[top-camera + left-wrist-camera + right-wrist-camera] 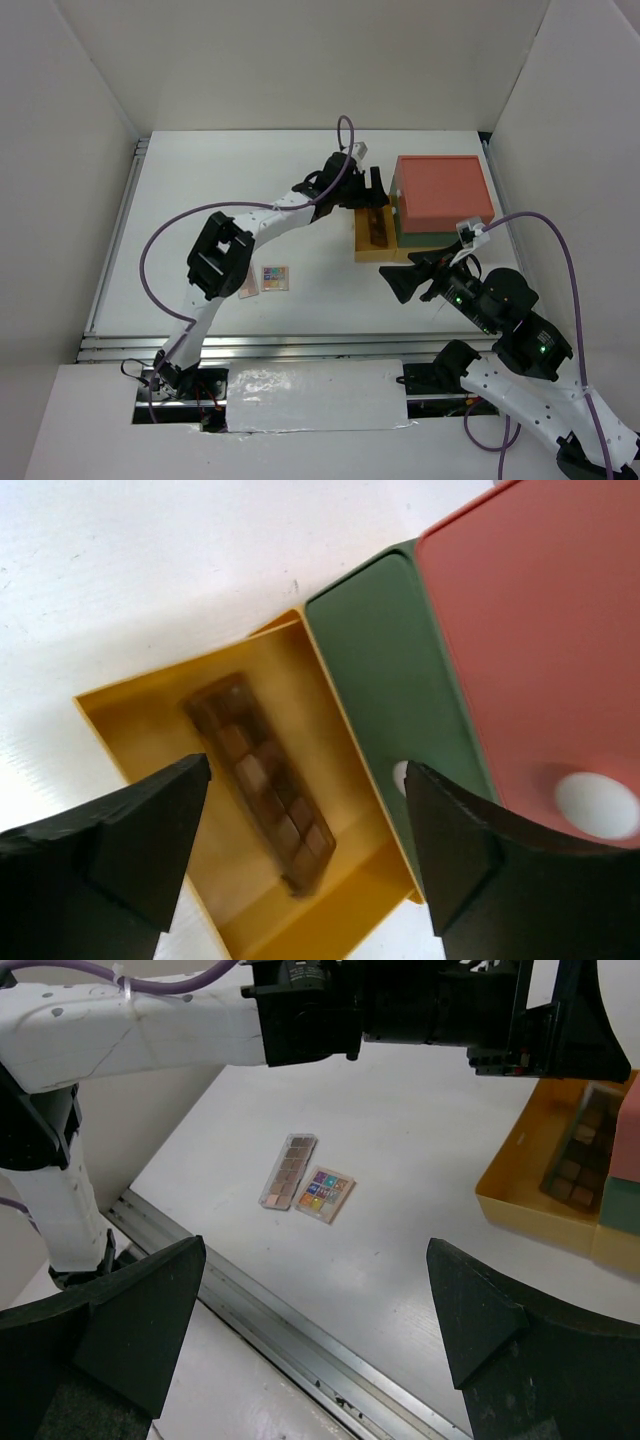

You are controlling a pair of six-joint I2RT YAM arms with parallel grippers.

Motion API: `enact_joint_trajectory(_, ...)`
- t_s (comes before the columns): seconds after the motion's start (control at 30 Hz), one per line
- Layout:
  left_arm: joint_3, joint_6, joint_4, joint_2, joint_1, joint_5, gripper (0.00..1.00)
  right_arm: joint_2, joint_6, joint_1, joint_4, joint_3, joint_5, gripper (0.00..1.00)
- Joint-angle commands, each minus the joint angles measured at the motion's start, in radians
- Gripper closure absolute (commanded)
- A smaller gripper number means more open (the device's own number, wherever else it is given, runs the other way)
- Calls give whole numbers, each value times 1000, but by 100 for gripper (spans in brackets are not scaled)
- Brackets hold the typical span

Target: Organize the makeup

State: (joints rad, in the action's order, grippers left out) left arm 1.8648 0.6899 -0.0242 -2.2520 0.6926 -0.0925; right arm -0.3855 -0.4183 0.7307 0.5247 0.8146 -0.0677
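Note:
One long brown palette lies loose in the pulled-out yellow drawer; it also shows as the palette from above. My left gripper hovers over that drawer, open, and grips nothing. A second long brown-pink palette and a small square multicoloured palette lie side by side on the white table. From above, the small palette is in plain sight and the long palette is partly under my left arm. My right gripper is open and empty, near the drawer's front corner.
The drawer box has a red top and a green middle drawer, shut, above the open yellow one. A metal rail runs along the table's near edge. White walls enclose the table at the left, back and right.

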Motion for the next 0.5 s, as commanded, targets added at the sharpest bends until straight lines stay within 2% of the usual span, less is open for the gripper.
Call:
enact_joint_trajectory(0.0, 7, 10, 37, 104, 8, 11, 7, -4, 4, 6, -12, 14, -9, 0)
enact_joint_trajectory(0.2, 17, 16, -106, 155, 8, 91, 4, -1, 6, 6, -5, 15, -9, 0)
enact_joint_trajectory(0.23, 16, 23, -147, 187, 8, 217, 3, -1, 6, 6, -5, 15, -11, 0)
enact_joint_trajectory(0.33, -2, 78, -357, 268, -1, 420, 1, 8, 6, 7, -3, 11, -6, 0)
enact_joint_trajectory(0.37, -24, 104, -406, 288, -4, 541, 1, 11, 6, 6, -3, 11, -9, 0)
enact_joint_trajectory(0.4, -35, 117, -509, 330, -16, 586, 1, 17, 6, 6, 0, 11, -6, 0)
enact_joint_trajectory(0.47, -108, 117, -581, 368, -39, 640, 1, 20, 6, 6, 3, 11, -6, 0)
